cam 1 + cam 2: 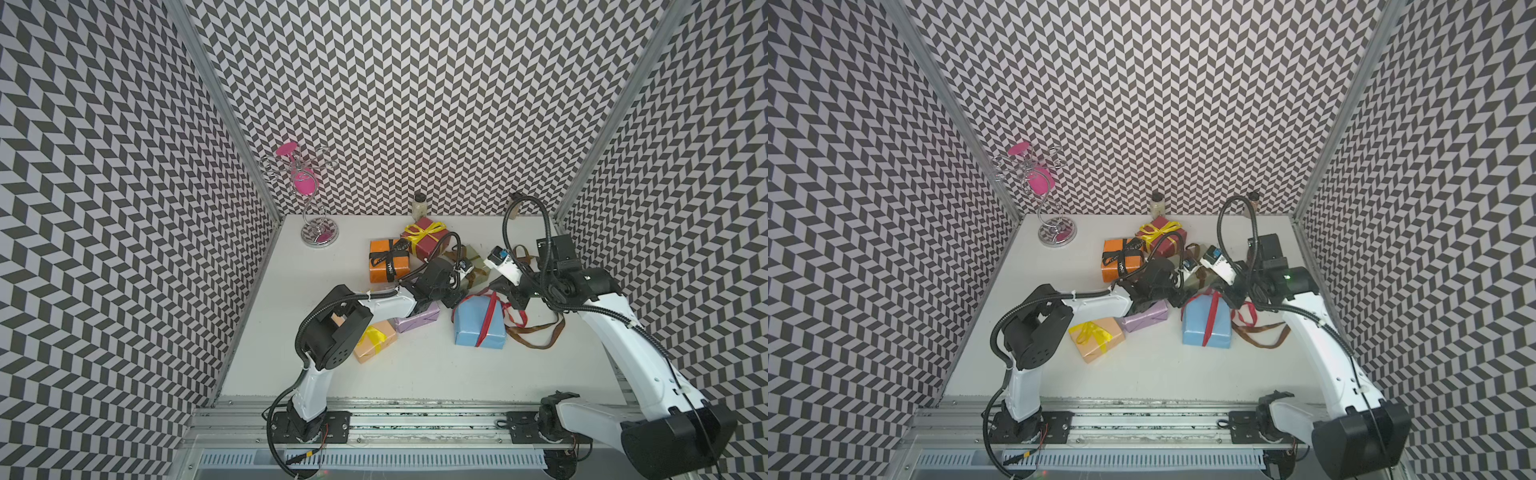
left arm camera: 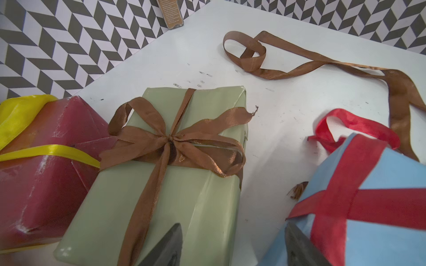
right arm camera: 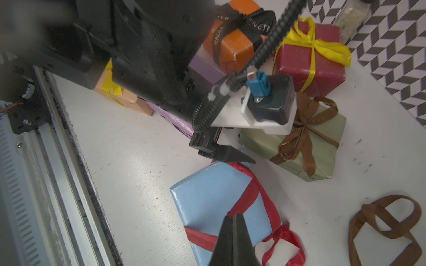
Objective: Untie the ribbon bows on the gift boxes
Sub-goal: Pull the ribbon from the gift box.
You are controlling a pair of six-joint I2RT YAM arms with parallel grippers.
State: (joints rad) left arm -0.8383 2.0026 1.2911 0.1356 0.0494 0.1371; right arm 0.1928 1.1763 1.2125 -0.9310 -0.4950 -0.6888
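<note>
Six gift boxes bunched toward the back of the white table (image 1: 415,374). Dark red box (image 1: 434,249) with a tied yellow bow (image 1: 424,230), touching the orange box (image 1: 378,270) and its black lettered bow (image 1: 388,251). Sage green box (image 2: 184,195) just beside the dark red one, brown bow (image 2: 170,140) tied. Lilac box (image 1: 1146,316) and peach box (image 1: 1117,334) nearer the front, the peach one under a yellow ribbon (image 1: 1090,330). Light blue box (image 3: 207,195) crossed by a red ribbon (image 3: 247,198), loose loops trailing onto the table. Loose brown ribbon (image 2: 252,62) flat on the table near those loops.

Spice jar (image 1: 419,203) and second jar (image 1: 1252,198) at the back wall; wire stand (image 1: 319,235) with pink pieces in the far corner. Left arm's wrist over the lilac box, hiding part of it. Its camera mount (image 3: 272,106) in front of the sage green box in the right wrist view.

Left gripper (image 2: 232,244) spread wide, nothing between the fingers, one over the sage green box, the other at the light blue box's corner. Right gripper (image 3: 232,232) pressed together, tips over the red ribbon's crossing; cannot tell whether any ribbon is caught between.
</note>
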